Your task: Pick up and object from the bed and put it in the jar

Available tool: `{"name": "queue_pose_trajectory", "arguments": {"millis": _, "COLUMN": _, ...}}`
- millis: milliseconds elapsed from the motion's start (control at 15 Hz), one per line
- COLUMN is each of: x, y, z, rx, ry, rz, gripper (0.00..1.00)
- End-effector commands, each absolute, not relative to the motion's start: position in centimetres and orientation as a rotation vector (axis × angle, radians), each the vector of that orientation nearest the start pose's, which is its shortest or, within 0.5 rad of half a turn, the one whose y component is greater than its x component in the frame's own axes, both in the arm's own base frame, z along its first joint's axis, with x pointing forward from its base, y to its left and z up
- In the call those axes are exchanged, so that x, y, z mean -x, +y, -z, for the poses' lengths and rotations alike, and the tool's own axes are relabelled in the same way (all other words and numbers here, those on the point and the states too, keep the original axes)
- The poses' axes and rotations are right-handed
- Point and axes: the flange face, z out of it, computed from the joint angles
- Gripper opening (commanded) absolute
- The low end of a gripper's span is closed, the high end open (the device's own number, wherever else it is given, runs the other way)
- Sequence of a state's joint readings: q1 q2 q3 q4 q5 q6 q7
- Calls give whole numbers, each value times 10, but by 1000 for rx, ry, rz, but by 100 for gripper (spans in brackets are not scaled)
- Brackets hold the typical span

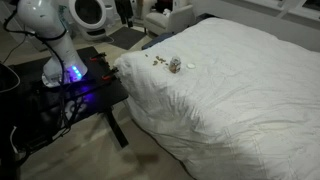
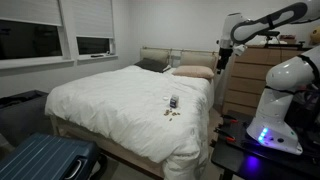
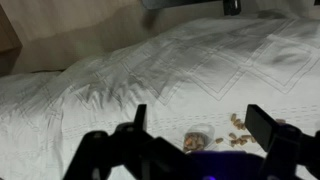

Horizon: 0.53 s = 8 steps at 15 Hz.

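The bed (image 1: 240,95) with its rumpled white duvet fills both exterior views (image 2: 105,100) and the wrist view (image 3: 150,70). The small squat glassy jar (image 1: 175,64) stands on the duvet near the bed's edge. It also shows in an exterior view (image 2: 174,101) and in the wrist view (image 3: 197,138), with tan bits inside. Several small tan bits (image 3: 238,132) lie scattered beside it (image 1: 157,62). My gripper (image 3: 198,120) (image 2: 222,58) is open and empty, high above the bed, far from the jar.
The robot base (image 1: 62,45) stands on a black table (image 1: 95,95) at the bed's side. A wooden dresser (image 2: 248,85) is by the head end, with pillows (image 2: 190,71) on the bed. A blue suitcase (image 2: 45,160) sits at the foot.
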State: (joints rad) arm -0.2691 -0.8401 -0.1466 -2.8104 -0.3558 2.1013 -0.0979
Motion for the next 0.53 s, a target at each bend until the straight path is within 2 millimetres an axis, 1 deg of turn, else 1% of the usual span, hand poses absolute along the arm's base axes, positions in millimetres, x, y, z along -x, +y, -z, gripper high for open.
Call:
{"name": "queue_pose_trajectory", "arguments": {"millis": 0, "x": -277, "y": -136, "z": -433, "rx": 3365, "ry": 192, "rz": 121, "gripper": 100}}
{"name": "queue_pose_trajectory", "arguments": {"millis": 133, "x": -277, "y": -135, "z": -428, "rx": 3362, "ry": 188, "rz": 99, "gripper": 100}}
{"name": "queue_pose_trajectory", "arguments": {"millis": 400, "x": -277, "y": -135, "z": -427, "rx": 3362, "ry": 187, "rz": 92, "gripper": 100}}
{"name": "queue_pose_trajectory", "arguments": {"millis": 467, "x": -281, "y": -134, "z": -426, "rx": 3365, "ry": 235, "rz": 104, "gripper": 100}}
